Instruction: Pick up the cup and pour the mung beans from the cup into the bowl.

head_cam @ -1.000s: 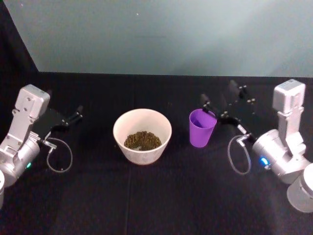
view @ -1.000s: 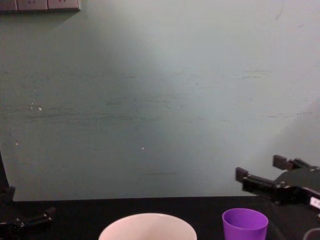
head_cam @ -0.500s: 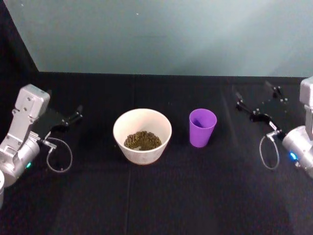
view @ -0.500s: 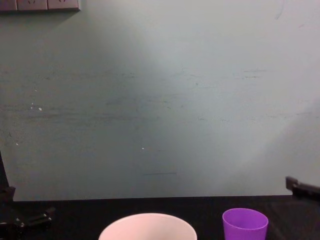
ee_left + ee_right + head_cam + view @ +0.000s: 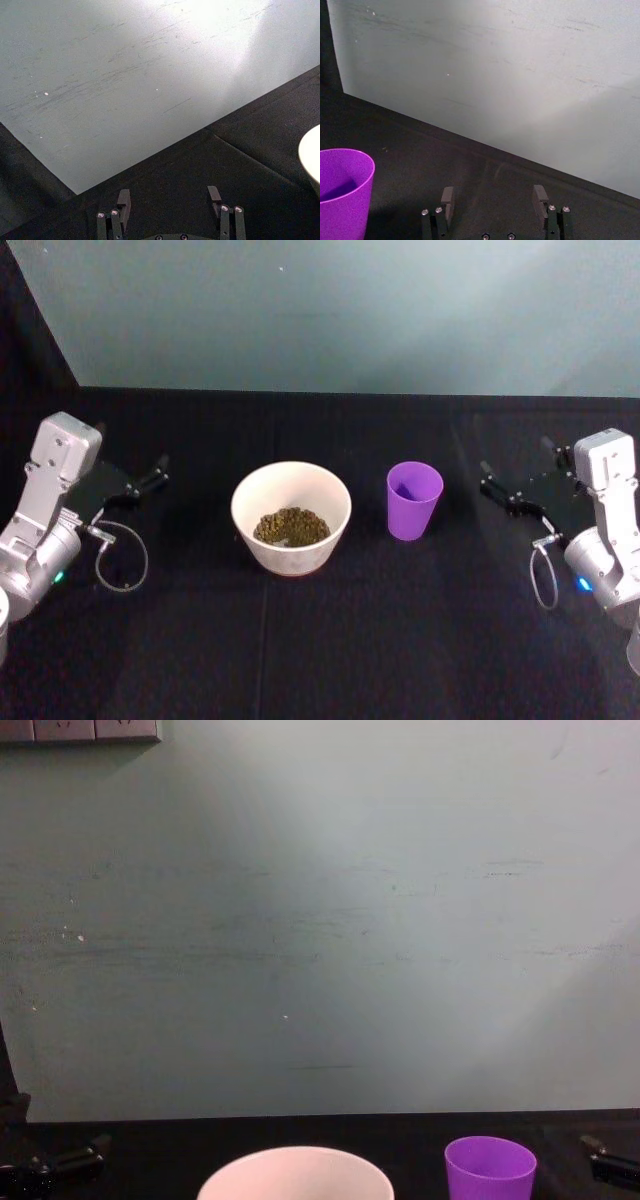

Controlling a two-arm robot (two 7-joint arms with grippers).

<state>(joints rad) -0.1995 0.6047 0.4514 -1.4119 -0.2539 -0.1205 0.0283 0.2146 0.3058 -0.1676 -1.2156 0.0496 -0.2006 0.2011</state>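
The purple cup point(image 5: 414, 500) stands upright on the black table, just right of the white bowl point(image 5: 247, 502); its inside shows only purple. Mung beans point(image 5: 291, 527) lie in the bottom of the bowl. My right gripper point(image 5: 514, 457) is open and empty, well to the right of the cup and apart from it. The right wrist view has its fingers point(image 5: 539, 195) spread wide, with the cup point(image 5: 342, 192) off to one side. My left gripper point(image 5: 158, 470) rests open at the far left, away from the bowl. The chest view catches the cup point(image 5: 490, 1170) and the bowl's rim point(image 5: 295, 1165) at its lower edge.
A pale green wall point(image 5: 330, 310) closes the back of the table. A black cloth point(image 5: 330, 640) covers the table. A cable loop point(image 5: 120, 560) hangs by the left arm and another point(image 5: 543, 580) by the right arm.
My right gripper has drawn back from beside the cup to the right and come lower. The cup, the bowl and the left arm have stayed put.
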